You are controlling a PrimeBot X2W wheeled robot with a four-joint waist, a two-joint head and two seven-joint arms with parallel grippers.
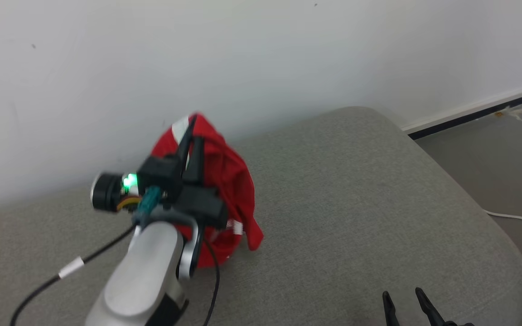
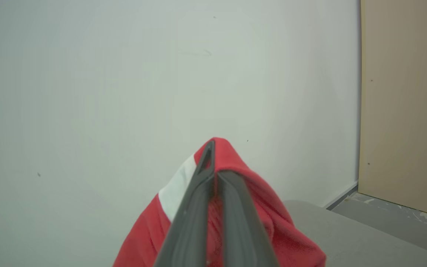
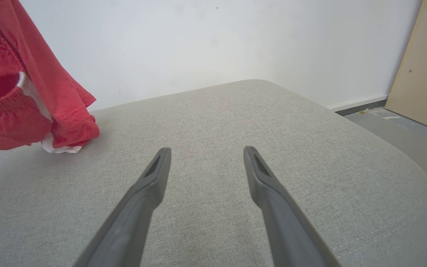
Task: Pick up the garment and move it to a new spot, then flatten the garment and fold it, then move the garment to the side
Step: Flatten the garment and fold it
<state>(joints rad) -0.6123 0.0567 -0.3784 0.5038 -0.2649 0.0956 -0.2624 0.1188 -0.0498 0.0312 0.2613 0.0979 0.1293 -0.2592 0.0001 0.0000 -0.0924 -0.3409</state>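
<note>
my left gripper (image 1: 192,131) was clamped shut on the red fabric garment with white stripes (image 1: 231,181), pinching a peak of cloth up close to the plain white wall (image 1: 243,54). in the left wrist view the two dark fingers (image 2: 195,207) were pressed together, with red cloth draped off both sides. the garment hung bunched from the grip over the back left of the grey woven cushion (image 1: 356,181), and its lowest corner looked to touch the surface. my right gripper (image 1: 402,296) sat low at the front right with its fingers spread, nothing between them, well apart from the garment. a thin white cable (image 1: 514,218) lay on the floor to the right.
</note>
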